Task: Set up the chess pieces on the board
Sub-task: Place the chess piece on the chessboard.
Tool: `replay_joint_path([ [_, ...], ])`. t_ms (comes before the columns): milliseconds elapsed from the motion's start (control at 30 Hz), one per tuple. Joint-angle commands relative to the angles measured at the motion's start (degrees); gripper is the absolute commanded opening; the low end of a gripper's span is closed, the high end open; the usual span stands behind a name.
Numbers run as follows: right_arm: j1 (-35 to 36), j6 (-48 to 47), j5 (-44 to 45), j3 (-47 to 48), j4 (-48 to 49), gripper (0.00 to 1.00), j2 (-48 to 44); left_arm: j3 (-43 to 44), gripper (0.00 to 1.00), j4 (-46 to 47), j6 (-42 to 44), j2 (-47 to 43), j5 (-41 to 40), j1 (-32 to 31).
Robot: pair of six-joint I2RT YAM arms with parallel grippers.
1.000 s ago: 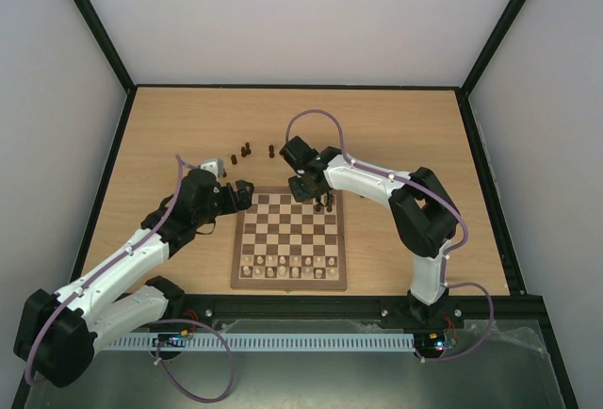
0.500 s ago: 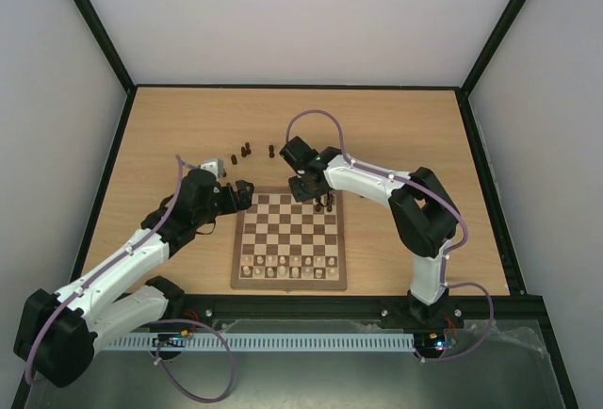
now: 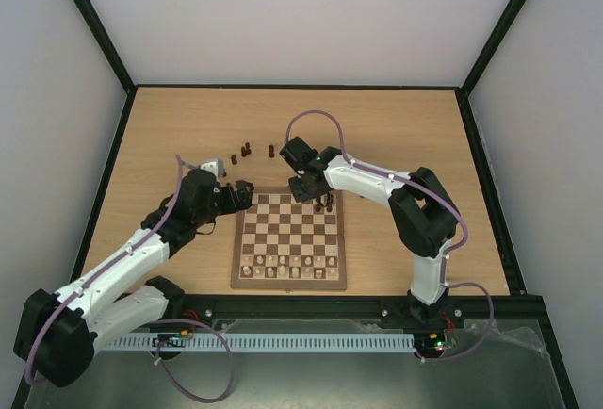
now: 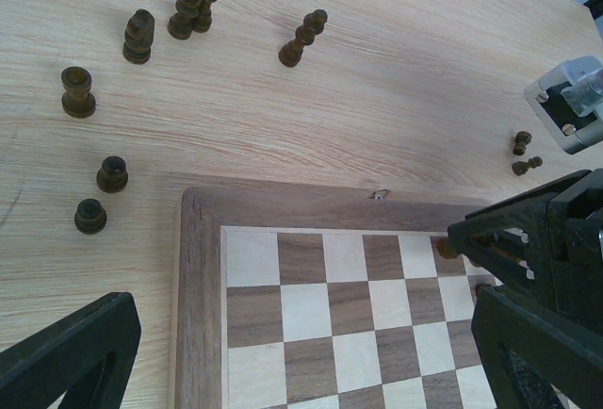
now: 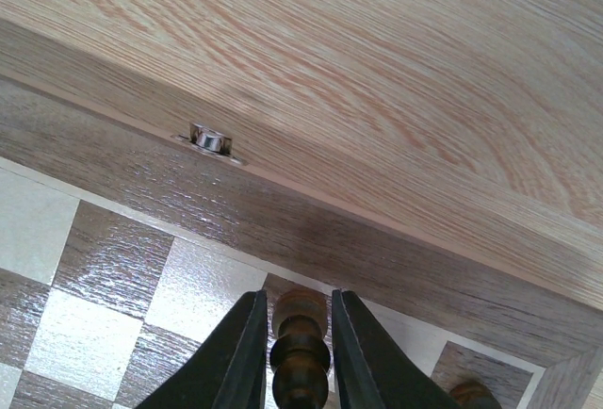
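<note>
Dark chessman (image 5: 301,357): upright on a square in the far row of the board (image 5: 311,239), directly between the fingers (image 5: 247,357) of the right gripper (image 5: 300,305). The fingers flank it closely on both sides; whether the pads press on it or stand just off it cannot be told. Second dark chessman (image 5: 468,396): just right of that gripper near the board's corner, cut off by the picture's edge. Metal clasp (image 5: 209,139): set in the board's frame, ahead and left of the right fingertips. Left gripper (image 4: 301,334): jaws spread wide with nothing between them, poised over the board's far left corner. Loose dark chessmen (image 4: 138,36): seven, upright on the tabletop (image 4: 396,79), off the board, ahead and left of the left gripper. Two small dark chessmen (image 4: 521,142): on the tabletop, ahead and right of it. Pale chessmen (image 3: 287,266): lined up along the board's near side, behind both grippers.
</note>
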Motion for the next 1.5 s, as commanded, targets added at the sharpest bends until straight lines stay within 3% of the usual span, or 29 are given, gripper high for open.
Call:
replay_joint_path([
  [0, 0.33, 0.23, -0.10, -1.32, -3.01, 0.20, -0.79, 0.15, 1.00, 0.28, -0.04, 0.08, -0.26, -0.19],
  [333, 0.33, 0.29, 0.01, -2.54, -3.11, 0.20, -2.02, 0.23, 1.00, 0.41, -0.13, 0.17, -0.25, -0.18],
  [533, 0.37, 0.17, -0.39, -2.22, -2.27, 0.31, -2.68, 0.17, 1.00, 0.12, -0.14, 0.08, -0.48, -0.19],
  [1133, 0.38, 0.08, 2.96, 2.71, -3.63, 0.37, -6.47, 0.39, 1.00, 0.21, -0.01, 0.66, -0.81, -0.18],
  [1467, 0.35, 2.79, 6.49, -0.36, -9.74, 0.31, -12.89, 0.36, 0.99, 1.09, 0.08, 1.66, -0.36, -0.19],
])
